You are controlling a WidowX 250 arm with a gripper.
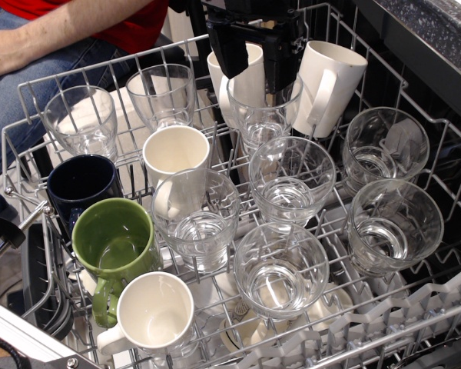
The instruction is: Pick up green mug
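Note:
The green mug stands upright in the front left of the dishwasher rack, with its looped handle pointing toward the front. It sits between a dark navy mug behind it and a white mug in front. My black gripper hangs at the back centre of the rack, far from the green mug. Its fingers stand apart on either side of a white mug, and the jaws look open. I cannot tell whether they touch that mug.
Several clear glasses fill the middle and right of the rack, such as one glass at the front. Two more white mugs stand at the centre and tilted at the back right. A person's arm rests at the top left.

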